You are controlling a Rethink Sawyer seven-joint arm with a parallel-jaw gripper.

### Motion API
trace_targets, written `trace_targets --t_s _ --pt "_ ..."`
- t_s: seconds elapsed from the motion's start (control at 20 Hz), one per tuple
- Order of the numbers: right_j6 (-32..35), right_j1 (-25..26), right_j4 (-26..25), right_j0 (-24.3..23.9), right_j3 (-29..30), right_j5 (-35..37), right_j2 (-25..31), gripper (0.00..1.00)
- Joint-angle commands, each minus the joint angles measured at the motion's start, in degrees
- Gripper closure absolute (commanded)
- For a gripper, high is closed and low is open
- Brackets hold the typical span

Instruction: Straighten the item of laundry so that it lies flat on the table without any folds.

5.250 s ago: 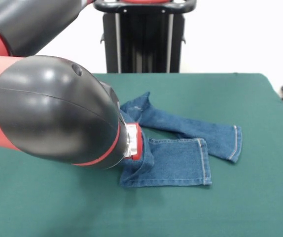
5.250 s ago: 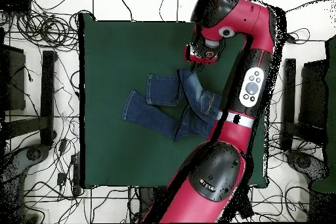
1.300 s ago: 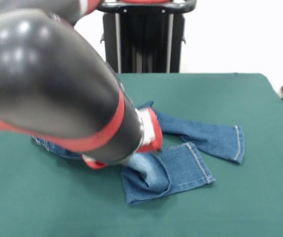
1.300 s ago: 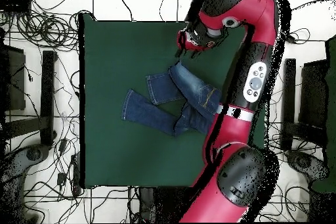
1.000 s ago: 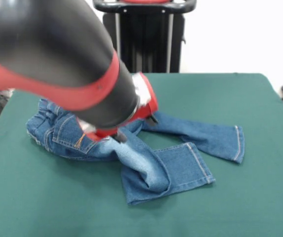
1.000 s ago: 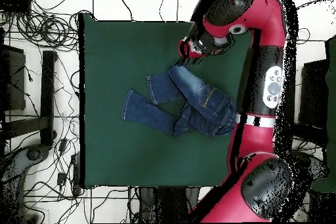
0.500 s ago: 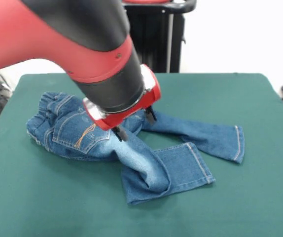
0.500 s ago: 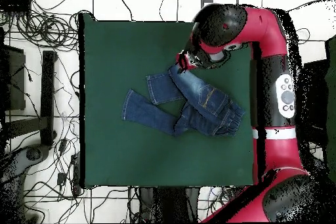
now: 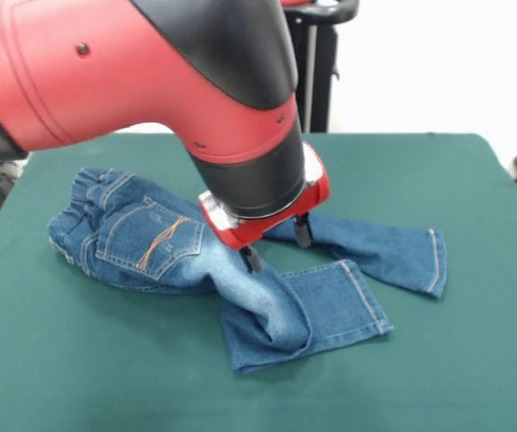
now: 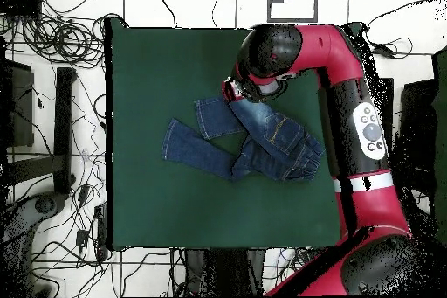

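Observation:
The item of laundry (image 9: 150, 243) (image 10: 262, 142), blue denim jeans, lies crumpled on the green table (image 9: 475, 360) (image 10: 157, 67). Its waist with an orange-stitched back pocket is bunched at the left of the front view. One leg runs out to the right; the other is folded over on itself near the front. My gripper (image 9: 276, 245) hangs open just above the folded leg where the two legs meet, holding nothing. In the overhead view the arm's head (image 10: 262, 58) covers the gripper.
The red and black arm (image 9: 132, 72) fills the upper left of the front view. Cables and stands (image 10: 52, 41) lie on the floor around the table. Green cloth stretches bare to the right and front of the jeans.
The arm has swung right and risen a little, bringing the open gripper over the folded leg. Since five seconds ago the waist end has come into view at the left.

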Motion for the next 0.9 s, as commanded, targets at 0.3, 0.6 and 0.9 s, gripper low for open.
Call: trace_targets --t_s 0.3,0.6,0.9 --pt "13.34 -2.85 4.56 4.32 9.06 -8.19 -12.51 0.00" --pt "11.87 -3.90 6.15 5.57 9.91 -10.35 -14.77 0.00" --pt "12.00 -4.22 7.45 7.11 10.11 -12.91 -17.52 0.00"
